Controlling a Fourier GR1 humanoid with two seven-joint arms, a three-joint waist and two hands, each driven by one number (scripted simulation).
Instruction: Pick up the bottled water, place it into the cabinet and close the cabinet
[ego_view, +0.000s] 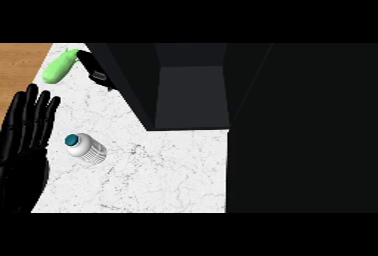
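Bottle waiting, left hand alongside, nothing picked up yet

The bottled water (87, 148) sits on the marble bench (162, 175), teal cap pointing up-left in the head view, just to the right of the left hand (26, 135), whose fingers (33, 107) are straight and slightly spread, holding nothing; the open cabinet (188, 95) lies beyond to the right, a green object (59, 67) sits at the far corner, the right hand isn't showing, so the left is nearest
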